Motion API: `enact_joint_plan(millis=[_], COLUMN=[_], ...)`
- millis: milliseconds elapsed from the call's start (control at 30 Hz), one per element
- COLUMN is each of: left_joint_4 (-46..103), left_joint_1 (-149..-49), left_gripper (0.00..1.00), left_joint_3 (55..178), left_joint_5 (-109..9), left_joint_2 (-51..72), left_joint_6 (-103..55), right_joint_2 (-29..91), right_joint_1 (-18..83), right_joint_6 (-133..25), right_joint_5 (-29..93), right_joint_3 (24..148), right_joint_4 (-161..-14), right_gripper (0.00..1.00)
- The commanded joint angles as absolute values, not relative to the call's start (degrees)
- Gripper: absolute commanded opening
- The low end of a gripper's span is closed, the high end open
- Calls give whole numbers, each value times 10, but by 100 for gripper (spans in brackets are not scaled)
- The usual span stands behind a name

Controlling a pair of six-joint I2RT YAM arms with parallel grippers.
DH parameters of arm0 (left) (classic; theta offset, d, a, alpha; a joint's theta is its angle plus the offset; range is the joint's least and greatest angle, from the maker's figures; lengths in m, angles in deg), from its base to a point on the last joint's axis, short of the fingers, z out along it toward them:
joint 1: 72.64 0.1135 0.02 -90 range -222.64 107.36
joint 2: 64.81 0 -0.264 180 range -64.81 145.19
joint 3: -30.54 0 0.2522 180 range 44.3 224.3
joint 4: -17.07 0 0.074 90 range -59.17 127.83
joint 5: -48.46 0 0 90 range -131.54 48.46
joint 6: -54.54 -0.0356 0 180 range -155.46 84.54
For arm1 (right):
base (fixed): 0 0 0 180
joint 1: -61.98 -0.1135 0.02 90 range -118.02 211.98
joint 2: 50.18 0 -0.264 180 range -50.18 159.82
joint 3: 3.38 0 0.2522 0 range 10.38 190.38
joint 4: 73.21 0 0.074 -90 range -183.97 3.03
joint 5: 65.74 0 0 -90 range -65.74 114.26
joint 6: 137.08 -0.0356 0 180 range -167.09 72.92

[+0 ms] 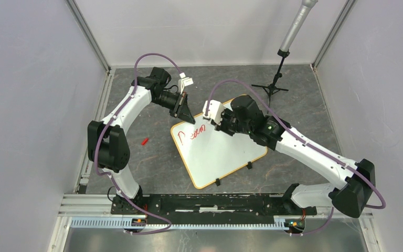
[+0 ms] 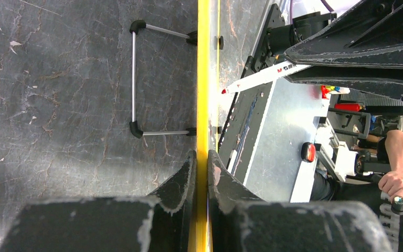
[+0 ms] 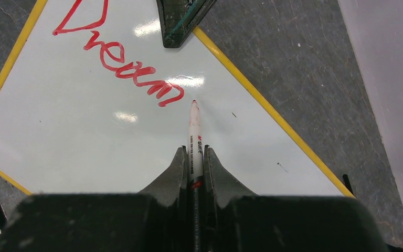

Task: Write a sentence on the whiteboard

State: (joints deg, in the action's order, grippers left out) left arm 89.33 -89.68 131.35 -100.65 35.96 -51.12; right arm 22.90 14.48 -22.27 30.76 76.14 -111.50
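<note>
**A:** Item one, the whiteboard (image 1: 220,152). Location?

**B:** Propped up on the desk (image 1: 152,163) between the two arms, lying at a slant. The left end effector (image 2: 202,157) is clenched on its yellow rim near the far corner, apparently to steady it.

**A:** Item two, the sentence (image 3: 120,65)?

**B:** One red word entered, reading "Dream", along the board's far side. The rest of the surface is blank.

**A:** Writing tool?

**B:** One red marker (image 3: 194,131), grasped between the fingers of the right end effector (image 3: 194,153). Its tip is just beside the last stroke of the "m". It does not touch the board.

**A:** Balance outstanding?

**B:** In my judgement, an early stage. The first word is written or nearly so, and the remaining words are not yet begun. There is ample white space for them.

**A:** Sundries?

**B:** One small red piece (image 1: 145,141), loose on the desk left of the board. Possibly a cap.
</note>
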Motion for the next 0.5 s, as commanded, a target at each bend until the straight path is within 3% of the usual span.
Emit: enact_joint_plan(millis=[0,467], left_joint_4=[909,909], left_joint_1=[-925,-925], left_gripper=[2,2], left_joint_3=[1313,1312], left_joint_5=[-993,-993], left_joint_2=[374,376], left_joint_6=[-543,-545], right_joint_2=[234,254], right_joint_1=[147,146], right_joint_6=[-219,-213], right_joint_5=[309,287], right_joint_3=[765,769], right_joint_4=[-1102,-1089], right_gripper=[0,0])
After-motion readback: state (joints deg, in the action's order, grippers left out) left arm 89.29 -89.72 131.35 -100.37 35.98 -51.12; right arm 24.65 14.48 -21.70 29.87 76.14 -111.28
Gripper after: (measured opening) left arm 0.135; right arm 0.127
